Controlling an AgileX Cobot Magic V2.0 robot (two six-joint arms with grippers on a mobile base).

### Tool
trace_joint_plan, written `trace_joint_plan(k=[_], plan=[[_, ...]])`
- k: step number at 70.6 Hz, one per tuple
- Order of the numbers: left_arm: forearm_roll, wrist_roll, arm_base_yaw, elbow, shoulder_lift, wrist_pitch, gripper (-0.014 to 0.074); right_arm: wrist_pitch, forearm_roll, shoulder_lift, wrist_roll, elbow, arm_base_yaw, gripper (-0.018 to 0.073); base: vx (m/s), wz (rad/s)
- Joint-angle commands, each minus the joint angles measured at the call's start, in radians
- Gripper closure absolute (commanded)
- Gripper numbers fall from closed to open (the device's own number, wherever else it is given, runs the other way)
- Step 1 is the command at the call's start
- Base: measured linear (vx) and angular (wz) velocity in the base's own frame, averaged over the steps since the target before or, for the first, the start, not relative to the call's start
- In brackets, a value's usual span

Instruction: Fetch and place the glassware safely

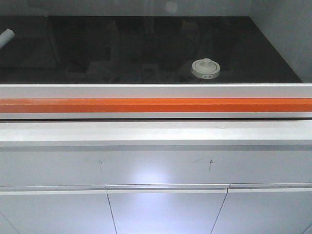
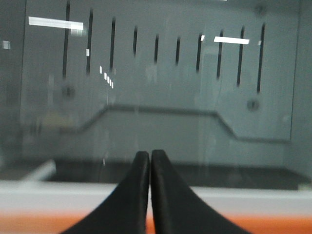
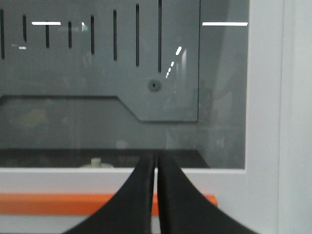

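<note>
Inventory of what we cannot fully see:

1. Glass jar [image 1: 205, 69]. In the front view we make out the cream lid alone. The clear body below it is lost against the dark floor, and the mark on the lid's rim is too small for us to read. In the right wrist view only the knob [image 3: 96, 160] and a sliver of lid rise above the white sill [image 3: 73, 180], which hides the rest.
2. White cylinder [image 1: 6, 38]. Cut off by the left edge; we see one end only.
3. Left gripper [image 2: 149, 155]. The fingers run off the bottom edge, and the whole view is soft.
4. Pale shape [image 2: 41, 171]. Too blurred for us to name.
5. Right gripper [image 3: 156, 157]. The fingers are cut off by the bottom edge.
</note>
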Motion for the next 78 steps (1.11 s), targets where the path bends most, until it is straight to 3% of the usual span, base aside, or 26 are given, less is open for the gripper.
trace_joint_plan(k=[1, 11, 23, 46, 62, 78], plan=[[0.052, 0.001, 0.002, -0.160, 0.096, -0.012, 0.0603, -0.001, -0.009, 0.066, 0.002, -0.129, -0.007, 0.0563, 0.00, 0.00], [0.051, 0.001, 0.002, -0.348, 0.274, 0.087, 0.0603, 0.049, -0.009, 0.216, 0.002, -0.285, -0.007, 0.0563, 0.00, 0.00], [0.051, 0.001, 0.002, -0.484, 0.498, 0.125, 0.0603, 0.042, -0.009, 0.440, -0.005, -0.385, -0.007, 0.0563, 0.00, 0.00], [0.051, 0.001, 0.002, -0.492, 0.697, 0.146, 0.0603, -0.114, -0.009, 0.764, -0.006, -0.389, -0.007, 0.0563, 0.00, 0.00], [0.042, -0.013, 0.002, -0.492, 0.754, 0.179, 0.0603, -0.261, -0.005, 0.836, 0.007, -0.389, -0.007, 0.0563, 0.00, 0.00], [0.043, -0.016, 0.002, -0.492, 0.757, 0.182, 0.0603, -0.249, -0.006, 0.836, 0.020, -0.389, -0.007, 0.0563, 0.00, 0.00]])
